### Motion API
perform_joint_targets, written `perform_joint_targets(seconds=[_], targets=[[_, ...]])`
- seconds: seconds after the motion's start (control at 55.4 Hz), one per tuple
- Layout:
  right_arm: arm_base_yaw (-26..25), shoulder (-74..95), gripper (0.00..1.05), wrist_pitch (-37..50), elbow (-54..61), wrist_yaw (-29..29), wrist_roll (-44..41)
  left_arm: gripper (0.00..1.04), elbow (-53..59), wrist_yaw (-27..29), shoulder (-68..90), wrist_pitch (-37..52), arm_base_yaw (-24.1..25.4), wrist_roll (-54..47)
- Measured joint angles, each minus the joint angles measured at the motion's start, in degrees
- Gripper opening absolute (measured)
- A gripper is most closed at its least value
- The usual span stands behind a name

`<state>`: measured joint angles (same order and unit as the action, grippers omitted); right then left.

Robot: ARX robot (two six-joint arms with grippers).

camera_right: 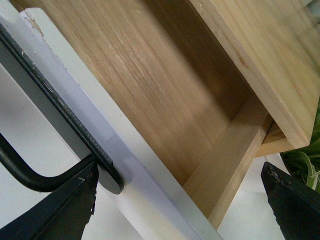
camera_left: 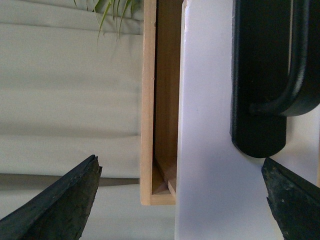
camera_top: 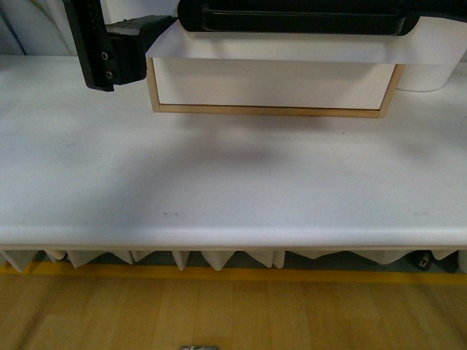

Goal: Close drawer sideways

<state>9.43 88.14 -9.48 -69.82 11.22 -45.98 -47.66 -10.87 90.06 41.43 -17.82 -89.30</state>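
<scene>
Left fingers (camera_left: 65,205) are spread wide and I hold nothing; they straddle the end of the drawer (camera_left: 205,150) front, near the black bar handle (camera_left: 295,75). Right fingers (camera_right: 60,210) are apart too, empty, over the drawer's bare wooden inside. Drawer sits at the far side of the tabletop (camera_top: 233,182), still pulled out. My read: closing barely begun, whole push left.
</scene>
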Motion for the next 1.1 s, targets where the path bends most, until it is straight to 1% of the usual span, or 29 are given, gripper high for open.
perform_joint_targets(seconds=[0.181, 0.397, 0.56, 0.939, 1.102], targets=[[-0.7, 1.9, 0.95, 3.5, -0.8, -1.7, -0.3, 0.98, -2.6, 0.2, 2.3, -0.1, 0.0, -0.6], [-1.9, 4.7, 0.95, 7.4, -1.9, -2.5, -0.2, 0.98, -5.4, 1.1, 5.3, 0.9, -0.2, -0.9], [-2.9, 8.1, 0.95, 10.7, -4.8, -6.3, 0.3, 0.98, -8.0, 1.3, 8.0, 1.8, -0.8, -0.9], [-5.2, 15.3, 0.95, 14.1, -11.0, -8.0, 3.1, 0.98, -16.6, 3.6, 15.7, 4.0, -1.6, -1.2], [-5.4, 17.0, 0.95, 15.1, -11.7, -7.3, 4.0, 0.98, -21.0, 5.3, 19.1, 4.2, -1.6, -1.8]])
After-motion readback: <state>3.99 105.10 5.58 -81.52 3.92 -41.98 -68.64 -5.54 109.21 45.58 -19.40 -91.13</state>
